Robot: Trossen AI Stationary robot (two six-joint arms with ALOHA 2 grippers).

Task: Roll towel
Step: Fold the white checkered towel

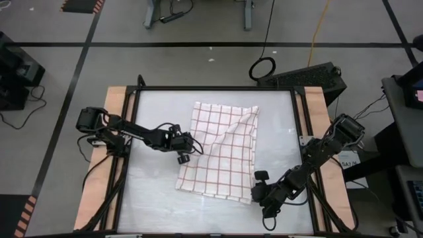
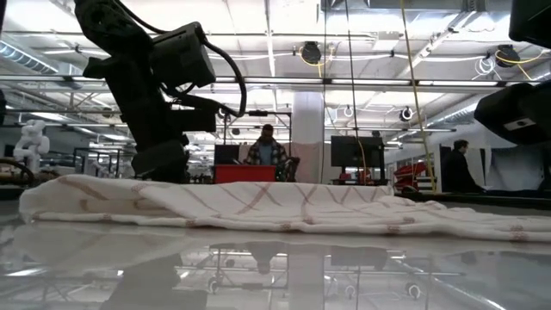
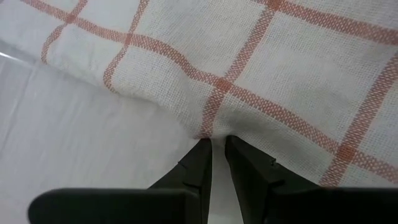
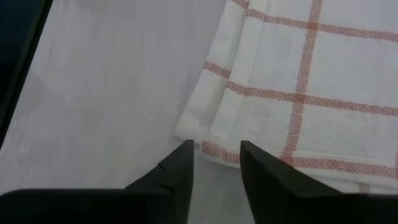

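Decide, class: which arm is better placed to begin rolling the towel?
Probably the left. The left gripper is nearly shut, its tips at the towel edge's raised fold; the right gripper waits open, just short of the near corner.

A large open workshop stretches beyond the glossy white table (image 2: 275,258), which mirrors the ceiling lights. Behind the table stands a broad white pillar (image 2: 308,129), with a red cabinet (image 2: 245,174) to its left and a dark monitor (image 2: 351,151) to its right. A person (image 2: 268,148) stands behind the cabinet; another (image 2: 459,165) waits farther right. Black tape lines (image 1: 198,44) cross the grey floor (image 1: 53,73) around the table.
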